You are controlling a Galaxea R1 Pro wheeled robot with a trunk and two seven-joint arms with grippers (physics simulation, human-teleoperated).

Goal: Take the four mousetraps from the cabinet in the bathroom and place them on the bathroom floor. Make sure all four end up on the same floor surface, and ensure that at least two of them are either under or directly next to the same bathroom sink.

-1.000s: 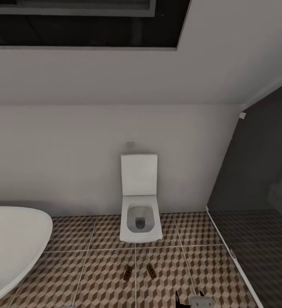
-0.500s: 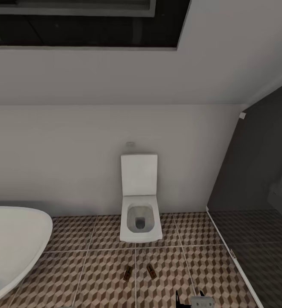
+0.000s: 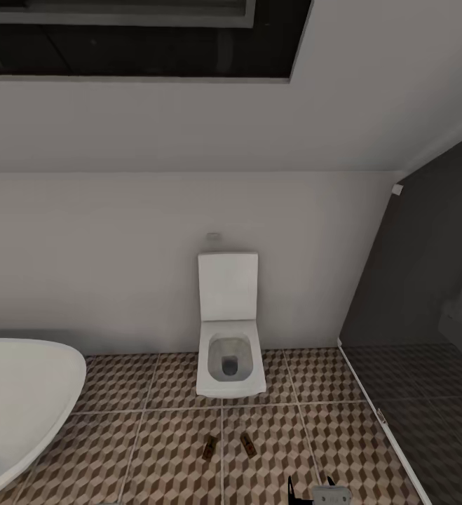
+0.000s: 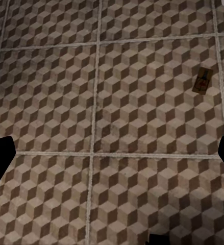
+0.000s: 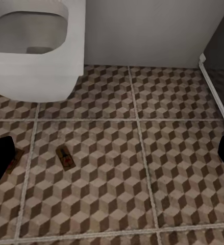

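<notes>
Brown wooden mousetraps (image 3: pixel 209 447) (image 3: pixel 247 443) on cube-patterned bathroom floor (image 3: pixel 153 456) before white toilet (image 3: pixel 229 365), right end effector (image 5: pixel 112 153) spread open above, one mousetrap (image 5: pixel 66 157) ahead between its fingertips, left end effector (image 4: pixel 112 153) likewise open, empty.

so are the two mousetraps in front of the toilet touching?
Apart. Head view shows patterned floor between the left mousetrap and right mousetrap.

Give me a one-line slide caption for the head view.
Two mousetraps lie on the cube-pattern floor before a white toilet, bathtub alongside.

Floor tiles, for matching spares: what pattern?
Brown, beige and white 3D cubes on the floor tiles, clearest in left wrist view.
</notes>
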